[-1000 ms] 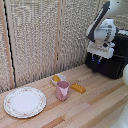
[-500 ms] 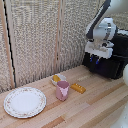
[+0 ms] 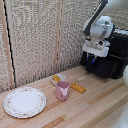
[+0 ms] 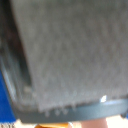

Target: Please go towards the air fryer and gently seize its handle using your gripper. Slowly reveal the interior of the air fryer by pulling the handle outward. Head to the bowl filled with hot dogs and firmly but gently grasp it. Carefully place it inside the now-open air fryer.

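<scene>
The glossy black air fryer (image 3: 114,60) stands at the exterior view's right, on the wooden table. My gripper (image 3: 94,59) hangs right at the fryer's front face, fingers pointing down. The handle is between the gripper's fingers. The fingers are closed on it. The wrist view is blurred and filled by a dark grey surface (image 4: 65,55) very close to the camera. The small whitish bowl (image 3: 58,78) with yellow-orange hot dogs (image 3: 56,78) sits on the table near the wall, well to the exterior view's left of the gripper.
A pink cup (image 3: 62,90) stands just in front of the bowl. A bare yellow-orange stick (image 3: 77,88) lies beside the cup. A big floral-rimmed plate (image 3: 24,101) rests at the exterior view's left. A woven blind wall runs behind the table.
The gripper has shifted slightly toward the exterior view's left and a little higher at the fryer's front. The bowl, cup, stick and plate have not moved.
</scene>
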